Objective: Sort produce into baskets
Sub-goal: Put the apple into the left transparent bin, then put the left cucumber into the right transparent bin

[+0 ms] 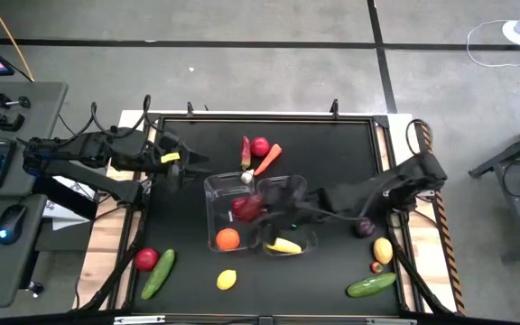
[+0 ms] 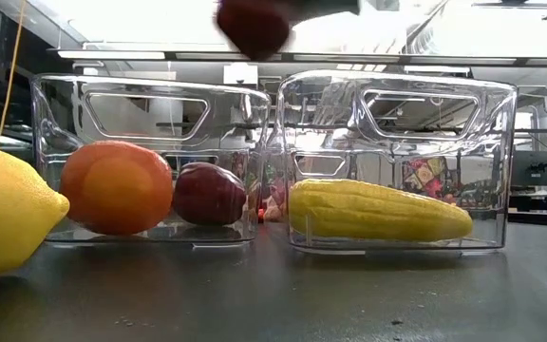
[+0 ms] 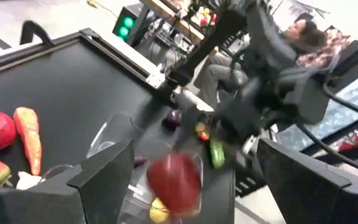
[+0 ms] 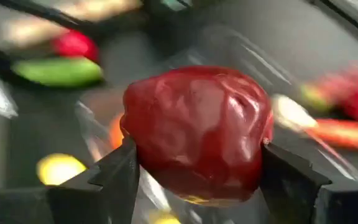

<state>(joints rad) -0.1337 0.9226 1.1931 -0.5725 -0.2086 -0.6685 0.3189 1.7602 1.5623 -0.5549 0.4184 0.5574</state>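
Your right gripper (image 4: 197, 165) was clamped on a dark red apple (image 4: 197, 130), one finger on each side of it, and held it in the air above the left bin (image 1: 213, 194). In the low view that apple (image 2: 253, 24) hung above the bins' rims, clear of both.

The two clear bins stood side by side mid-table, touching or nearly so. The left bin (image 2: 150, 157) held an orange (image 2: 117, 187) and a dark red fruit (image 2: 209, 193). The right bin (image 2: 397, 161) held a long yellow piece (image 2: 378, 211), lying flat.

Your left gripper (image 1: 192, 165) waited at the left side of the table, just far-left of the bins, jaws wide and nothing in them.

Loose produce on the table: far of the bins, a red apple (image 1: 259, 146), a carrot (image 1: 269, 157) and a red-green piece (image 1: 246, 152), close together. Near left, a red apple (image 1: 146, 260) touching a cucumber (image 1: 158, 273). A lemon (image 1: 227, 280) near the front edge, centre. At the right, a dark purple piece (image 1: 363, 227), a yellow lemon (image 1: 383, 249), a small red piece (image 1: 376, 267), and a second cucumber (image 1: 371, 285).
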